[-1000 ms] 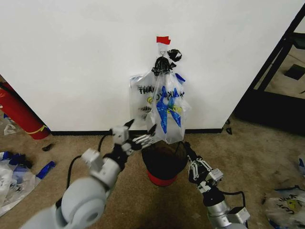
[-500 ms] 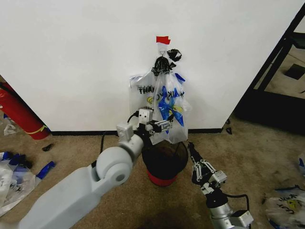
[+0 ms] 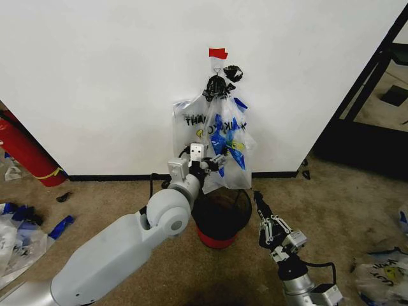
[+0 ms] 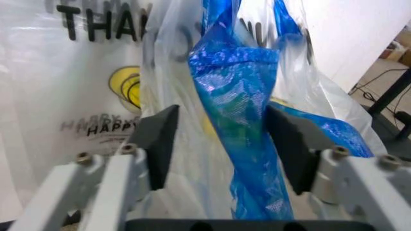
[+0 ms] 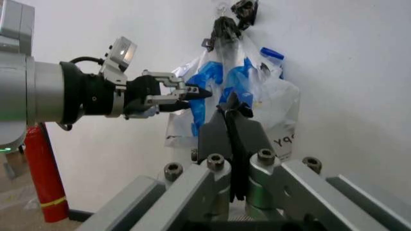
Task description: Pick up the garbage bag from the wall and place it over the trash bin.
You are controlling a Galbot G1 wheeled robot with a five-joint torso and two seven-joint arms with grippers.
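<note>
The wall (image 3: 115,76) is white, with red tape (image 3: 218,53) at 12 o'clock above the garbage bag (image 3: 220,143) hanging on it. Below sits the trash bin (image 3: 220,217) on brown carpet (image 3: 95,197). The left tool (image 3: 213,167) reaches the bag; up close its jaws stand apart around the blue strip (image 4: 234,120). At 5 o'clock, the right tool (image 5: 232,113) has its fingers pressed together, holding a thin black strip.

The garbage bag (image 3: 220,143) hangs on the wall (image 3: 108,83) above the trash bin (image 3: 220,217).
</note>
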